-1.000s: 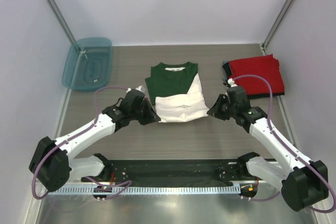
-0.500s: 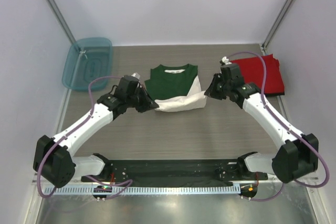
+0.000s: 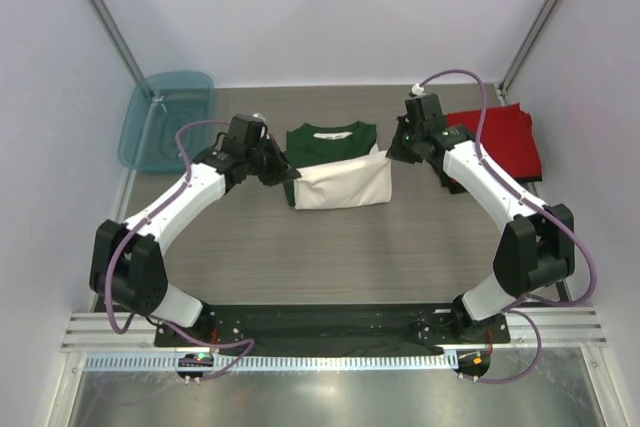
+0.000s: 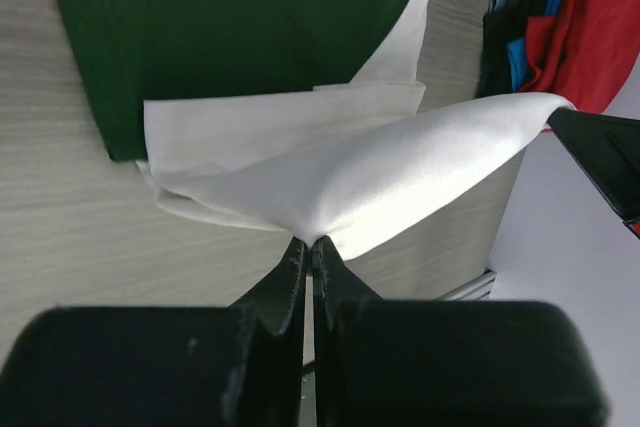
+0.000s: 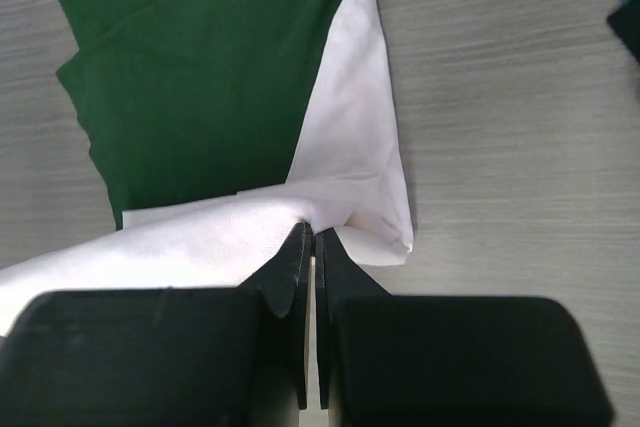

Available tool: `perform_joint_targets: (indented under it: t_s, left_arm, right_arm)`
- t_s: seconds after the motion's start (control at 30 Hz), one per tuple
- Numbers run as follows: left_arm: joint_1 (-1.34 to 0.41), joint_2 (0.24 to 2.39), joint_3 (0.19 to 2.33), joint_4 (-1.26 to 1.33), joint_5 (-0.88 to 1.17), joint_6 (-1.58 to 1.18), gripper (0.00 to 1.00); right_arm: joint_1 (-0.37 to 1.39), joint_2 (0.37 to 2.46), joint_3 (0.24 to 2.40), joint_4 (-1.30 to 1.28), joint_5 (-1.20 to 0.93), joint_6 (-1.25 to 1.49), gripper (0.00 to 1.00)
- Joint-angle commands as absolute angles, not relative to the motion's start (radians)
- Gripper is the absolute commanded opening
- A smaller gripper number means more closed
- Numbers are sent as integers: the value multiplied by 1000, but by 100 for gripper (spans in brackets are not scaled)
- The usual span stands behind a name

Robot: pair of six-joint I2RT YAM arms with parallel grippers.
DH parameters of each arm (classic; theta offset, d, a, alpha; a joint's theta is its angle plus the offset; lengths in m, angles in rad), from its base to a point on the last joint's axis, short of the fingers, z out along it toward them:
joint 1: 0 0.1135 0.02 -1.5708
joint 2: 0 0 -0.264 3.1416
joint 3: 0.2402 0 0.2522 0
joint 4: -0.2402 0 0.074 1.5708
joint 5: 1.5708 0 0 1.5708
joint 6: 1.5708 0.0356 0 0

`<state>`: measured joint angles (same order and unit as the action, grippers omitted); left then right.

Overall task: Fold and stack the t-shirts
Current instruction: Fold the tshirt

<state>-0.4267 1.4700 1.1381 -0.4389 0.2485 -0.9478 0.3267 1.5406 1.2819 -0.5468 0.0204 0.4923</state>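
Note:
A white t-shirt with dark green sleeves [image 3: 330,142] lies at the table's middle back, sleeves folded in. Its white lower part [image 3: 342,185] is lifted and stretched between both grippers. My left gripper [image 3: 289,173] is shut on the hem's left corner [image 4: 312,237]. My right gripper [image 3: 388,155] is shut on the right corner [image 5: 312,225]. A stack of folded t-shirts, red on top [image 3: 498,141], lies at the back right, with dark and blue layers showing in the left wrist view [image 4: 520,17].
A teal plastic tub [image 3: 167,119] stands at the back left. White walls with metal posts close in the table on three sides. A black rail and metal strip [image 3: 330,322] run along the near edge.
Both grippers have carried the white hem away from me, from near the table's middle up over the shirt's body. The lower part now stands lifted over the green part.

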Motion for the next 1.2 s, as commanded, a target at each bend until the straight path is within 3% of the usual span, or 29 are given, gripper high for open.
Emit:
perform_joint_targets:
  t_s: [0.0, 1.17]
  left_arm:
    - [-402, 1520, 1216, -433, 273, -904, 0]
    - [-209, 2051, 1663, -408, 319, -925, 0]
  right_arm:
    - [307, 1590, 1376, -500, 68, 477, 1]
    - [218, 2246, 2012, -385, -126, 508, 1]
